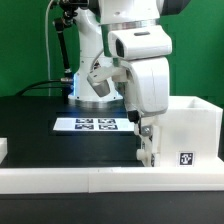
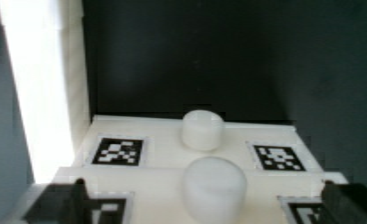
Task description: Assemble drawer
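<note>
The white drawer box [image 1: 185, 135] stands on the black table at the exterior view's right, with a tag on its near side. My gripper [image 1: 146, 150] hangs close against the box's left face. In the wrist view a white drawer front [image 2: 153, 165] carries several tags and two rounded white knobs, one farther [image 2: 201, 128] and one nearer [image 2: 215, 185]. My gripper [image 2: 201, 200] is open. Its dark fingers [image 2: 55, 202] stand wide apart on either side of the nearer knob and hold nothing.
The marker board [image 1: 95, 124] lies on the table behind the gripper, in front of the arm's base. A long white rail [image 1: 90, 181] runs along the table's front edge and also shows in the wrist view [image 2: 29, 100]. A small white piece [image 1: 3, 150] sits at the far left.
</note>
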Robot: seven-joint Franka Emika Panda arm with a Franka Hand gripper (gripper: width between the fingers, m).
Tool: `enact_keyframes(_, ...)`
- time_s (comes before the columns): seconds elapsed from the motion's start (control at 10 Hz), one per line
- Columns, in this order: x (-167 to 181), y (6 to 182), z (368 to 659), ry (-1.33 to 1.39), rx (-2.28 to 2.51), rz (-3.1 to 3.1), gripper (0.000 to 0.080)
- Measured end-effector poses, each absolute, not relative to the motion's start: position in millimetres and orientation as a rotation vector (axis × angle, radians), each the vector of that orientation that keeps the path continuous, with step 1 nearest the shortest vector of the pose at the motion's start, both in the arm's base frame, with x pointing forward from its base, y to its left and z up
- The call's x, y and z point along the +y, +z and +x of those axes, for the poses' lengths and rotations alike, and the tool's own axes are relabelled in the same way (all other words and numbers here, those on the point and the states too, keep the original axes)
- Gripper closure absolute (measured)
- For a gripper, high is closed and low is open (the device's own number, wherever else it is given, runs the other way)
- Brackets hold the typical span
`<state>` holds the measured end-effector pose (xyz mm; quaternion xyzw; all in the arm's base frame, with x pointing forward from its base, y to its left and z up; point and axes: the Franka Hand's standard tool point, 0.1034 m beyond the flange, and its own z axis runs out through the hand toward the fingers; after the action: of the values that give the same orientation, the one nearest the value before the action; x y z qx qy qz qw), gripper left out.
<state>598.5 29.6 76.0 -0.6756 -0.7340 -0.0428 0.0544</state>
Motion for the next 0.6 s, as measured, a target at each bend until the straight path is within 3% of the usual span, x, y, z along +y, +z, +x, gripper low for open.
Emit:
enact_keyframes(0.3,31.0,71.6,597.5,-0.124,-2.187,-2.091,0.0151)
enact_keyframes(0.6,-8.7,72.6,597.7,-0.082,-2.198,-2.072,0.0151)
